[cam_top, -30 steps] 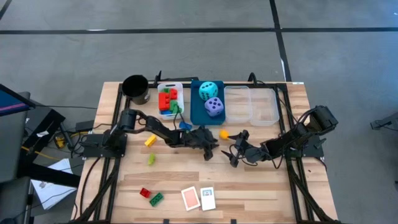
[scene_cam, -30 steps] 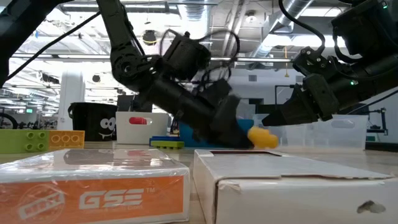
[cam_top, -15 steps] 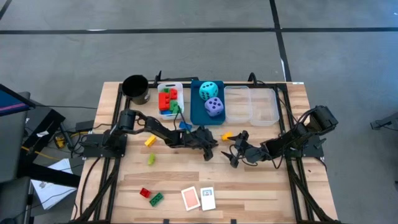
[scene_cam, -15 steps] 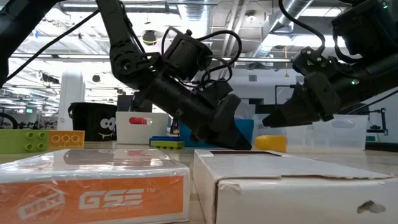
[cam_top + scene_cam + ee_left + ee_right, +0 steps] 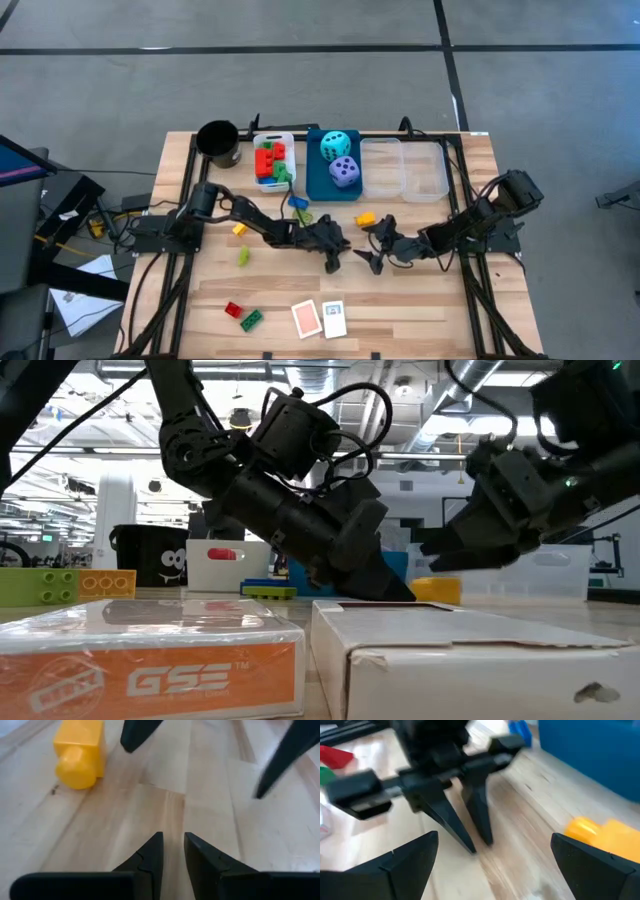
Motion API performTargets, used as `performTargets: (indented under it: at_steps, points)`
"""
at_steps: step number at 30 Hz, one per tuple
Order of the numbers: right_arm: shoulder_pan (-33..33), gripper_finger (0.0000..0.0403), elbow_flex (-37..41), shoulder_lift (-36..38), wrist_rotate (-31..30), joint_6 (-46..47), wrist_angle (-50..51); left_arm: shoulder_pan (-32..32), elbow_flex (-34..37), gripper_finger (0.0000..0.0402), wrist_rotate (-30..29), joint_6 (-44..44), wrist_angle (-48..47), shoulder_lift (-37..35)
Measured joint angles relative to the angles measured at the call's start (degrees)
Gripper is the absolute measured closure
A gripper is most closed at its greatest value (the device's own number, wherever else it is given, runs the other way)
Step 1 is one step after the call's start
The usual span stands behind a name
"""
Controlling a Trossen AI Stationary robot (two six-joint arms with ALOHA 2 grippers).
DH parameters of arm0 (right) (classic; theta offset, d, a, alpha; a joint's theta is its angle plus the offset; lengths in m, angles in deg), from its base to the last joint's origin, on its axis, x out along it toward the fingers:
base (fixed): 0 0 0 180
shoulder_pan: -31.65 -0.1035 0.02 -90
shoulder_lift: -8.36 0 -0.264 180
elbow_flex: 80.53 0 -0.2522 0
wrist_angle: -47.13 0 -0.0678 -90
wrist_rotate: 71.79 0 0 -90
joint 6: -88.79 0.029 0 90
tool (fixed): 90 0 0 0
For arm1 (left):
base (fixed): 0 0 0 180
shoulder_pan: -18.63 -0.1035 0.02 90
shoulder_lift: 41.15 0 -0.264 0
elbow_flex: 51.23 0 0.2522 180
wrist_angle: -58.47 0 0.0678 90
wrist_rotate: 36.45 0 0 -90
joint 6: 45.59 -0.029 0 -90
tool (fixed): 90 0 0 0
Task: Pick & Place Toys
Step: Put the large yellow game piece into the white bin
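A yellow brick point(image 5: 365, 217) point(image 5: 80, 755) point(image 5: 605, 837) lies flat on the table's middle, in front of the blue bin. My left gripper point(image 5: 333, 263) point(image 5: 172, 845) hovers low over bare wood on the near-left side of the brick. Only a narrow gap shows between its fingers, with nothing in it. My right gripper point(image 5: 372, 247) point(image 5: 495, 870) stands wide open just near-right of the brick and faces the left gripper. It also holds nothing. Two cards point(image 5: 320, 318) and a red and a green brick point(image 5: 241, 314) lie near the front edge.
Along the far edge stand a black cup point(image 5: 218, 143), a white bin point(image 5: 272, 160) with red and green bricks, a blue bin point(image 5: 322, 180) with a cyan and a purple die, and clear bins point(image 5: 405, 170). Loose bricks point(image 5: 240, 228) point(image 5: 297, 203) lie left of centre.
My left gripper has swung toward the table's near edge, away from the yellow brick. The brick has settled flat on the wood, a little to the right of where it was. My right gripper has rolled about its own axis without leaving its place.
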Motion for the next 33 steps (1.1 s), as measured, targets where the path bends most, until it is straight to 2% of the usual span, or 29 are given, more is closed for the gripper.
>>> performTargets:
  at_steps: [4,10,14,18,22,27,33]
  points:
    - [-1.92,0.0023,-1.14,0.04,-4.93,-2.85,1.18,0.23,0.00,0.0331,0.00,-0.41,0.02,0.00]
    - [-4.13,0.0023,-1.36,0.04,-18.23,-1.39,8.08,-0.01,0.00,0.0331,0.02,-0.46,0.02,0.00]
    - [-3.67,0.0023,-1.36,0.04,-21.42,-0.27,16.45,-0.03,0.00,0.0331,0.00,-0.48,0.04,0.00]
    - [-1.67,0.0023,-1.33,0.04,-21.44,2.37,22.78,-0.03,0.00,0.0331,-0.04,-0.52,0.04,0.00]
    - [-0.01,0.0023,-1.33,0.04,-21.02,0.90,24.26,-0.03,0.00,0.0331,-0.11,-0.57,0.06,0.00]
    - [2.04,0.0023,-1.33,0.04,-14.02,-2.52,23.99,-0.04,0.00,0.0331,-0.20,-0.61,0.07,0.00]
    - [1.45,0.0023,-1.37,0.13,-8.64,-7.53,21.00,-0.05,0.00,0.0331,-0.29,-0.61,0.07,0.00]
